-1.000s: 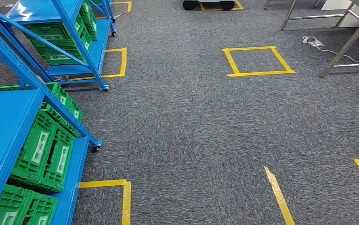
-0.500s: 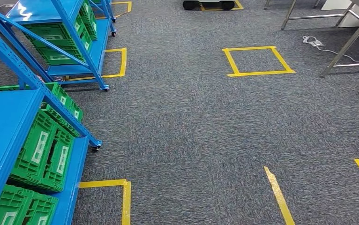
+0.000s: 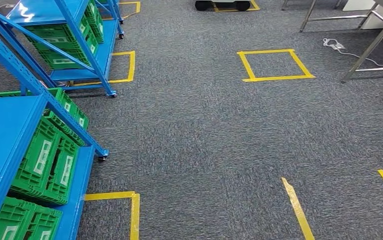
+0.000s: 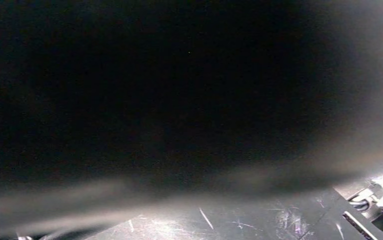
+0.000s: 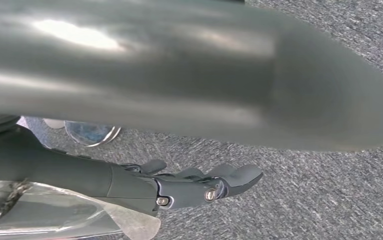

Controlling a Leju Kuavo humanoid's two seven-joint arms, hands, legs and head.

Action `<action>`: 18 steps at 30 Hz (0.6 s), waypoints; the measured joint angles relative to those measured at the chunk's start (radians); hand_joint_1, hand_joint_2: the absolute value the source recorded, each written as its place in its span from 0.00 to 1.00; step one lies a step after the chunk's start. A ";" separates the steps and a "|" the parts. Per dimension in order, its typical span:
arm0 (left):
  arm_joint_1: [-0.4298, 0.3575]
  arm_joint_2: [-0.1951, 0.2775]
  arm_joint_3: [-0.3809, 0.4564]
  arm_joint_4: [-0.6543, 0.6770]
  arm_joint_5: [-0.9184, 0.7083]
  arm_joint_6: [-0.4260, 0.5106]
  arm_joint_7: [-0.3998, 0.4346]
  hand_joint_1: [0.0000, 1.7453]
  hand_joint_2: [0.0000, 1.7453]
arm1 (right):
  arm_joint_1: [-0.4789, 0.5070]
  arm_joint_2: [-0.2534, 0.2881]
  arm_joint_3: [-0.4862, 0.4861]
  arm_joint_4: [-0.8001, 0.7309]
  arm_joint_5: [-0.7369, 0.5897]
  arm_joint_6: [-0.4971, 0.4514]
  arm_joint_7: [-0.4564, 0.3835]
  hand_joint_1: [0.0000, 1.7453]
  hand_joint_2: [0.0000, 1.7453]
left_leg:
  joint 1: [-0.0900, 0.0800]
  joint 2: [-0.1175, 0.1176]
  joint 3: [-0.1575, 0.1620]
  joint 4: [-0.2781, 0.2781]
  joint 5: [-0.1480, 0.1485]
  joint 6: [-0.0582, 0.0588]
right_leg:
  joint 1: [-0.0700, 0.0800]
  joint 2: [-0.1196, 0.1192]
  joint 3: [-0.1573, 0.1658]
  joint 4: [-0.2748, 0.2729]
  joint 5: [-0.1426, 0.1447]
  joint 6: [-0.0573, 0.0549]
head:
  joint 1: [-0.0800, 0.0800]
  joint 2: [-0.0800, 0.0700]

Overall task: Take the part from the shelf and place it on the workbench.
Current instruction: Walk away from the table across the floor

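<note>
Right hand [image 5: 194, 186] hangs over the grey carpet [image 3: 204, 130], fingers stretched nearly straight, clear plastic film [image 5: 64, 212] just beside it; whether it grips that film cannot be told, nor can the left hand's state. Blue shelves [image 3: 9, 130] line the carpet's left edge, loaded with green crates [image 3: 47, 160]; the part itself cannot be made out. Metal table legs [image 3: 369, 50] stand at the far right corner, a yellow tape square [image 3: 275, 65] near them, white cables [image 3: 337, 46] beside the legs.

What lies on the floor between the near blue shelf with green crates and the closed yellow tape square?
Head view: only bare grey carpet separates the near blue shelf with green crates from the closed yellow tape square.
</note>
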 joint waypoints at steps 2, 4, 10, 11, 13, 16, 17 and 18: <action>0.000 0.000 0.000 0.000 0.000 0.000 0.000 0.00 0.00 | 0.000 0.000 0.000 0.000 0.000 0.000 0.000 0.00 0.00 | 0.000 0.000 0.000 0.000 0.000 0.000 | 0.000 0.000 0.000 0.000 0.000 0.000 | 0.000 0.000; 0.000 0.000 -0.005 0.000 0.008 0.001 0.003 0.00 0.00 | 0.000 0.000 0.000 0.000 -0.001 -0.001 0.000 0.00 0.00 | 0.000 0.000 0.000 0.000 0.000 0.000 | 0.000 0.000 0.000 0.000 0.000 0.000 | 0.000 0.000; 0.000 0.002 -0.026 0.000 0.027 0.004 0.009 0.00 0.00 | 0.000 0.000 0.000 0.000 -0.003 -0.002 0.000 0.00 0.00 | 0.000 0.000 0.000 0.000 0.000 0.000 | 0.000 0.000 0.000 0.000 0.000 0.000 | 0.000 0.000; 0.000 0.002 -0.028 0.000 0.027 0.004 0.009 0.00 0.00 | 0.000 0.000 0.000 0.000 -0.003 -0.002 0.000 0.00 0.00 | 0.000 0.000 0.000 0.000 0.000 0.000 | 0.000 0.000 0.000 0.000 0.000 0.000 | 0.000 0.000; 0.000 0.003 -0.030 0.000 0.027 0.004 0.009 0.00 0.00 | 0.000 0.000 0.000 0.000 -0.003 -0.002 0.000 0.00 0.00 | -0.001 0.000 -0.001 0.004 -0.002 0.004 | -0.001 0.000 0.000 -0.001 0.001 0.002 | -0.001 0.000; 0.000 0.005 -0.031 -0.001 0.027 0.003 0.009 0.00 0.00 | 0.000 0.000 0.000 0.000 -0.003 -0.002 0.000 0.00 0.00 | -0.003 0.000 -0.002 0.011 -0.005 0.011 | -0.003 0.000 0.001 -0.001 0.000 0.005 | -0.001 0.000; 0.000 0.006 -0.031 -0.001 0.027 0.003 0.010 0.00 0.00 | 0.000 0.000 0.000 0.000 -0.003 -0.002 0.000 0.00 0.00 | -0.003 0.000 -0.003 0.012 -0.006 0.013 | -0.003 0.000 0.001 -0.002 0.000 0.006 | -0.001 0.000; 0.000 0.006 -0.032 -0.001 0.027 0.003 0.010 0.00 0.00 | 0.000 0.000 0.000 0.000 -0.003 -0.002 0.000 0.00 0.00 | -0.004 0.000 -0.003 0.013 -0.007 0.015 | -0.003 0.000 0.002 -0.002 0.000 0.008 | -0.001 0.000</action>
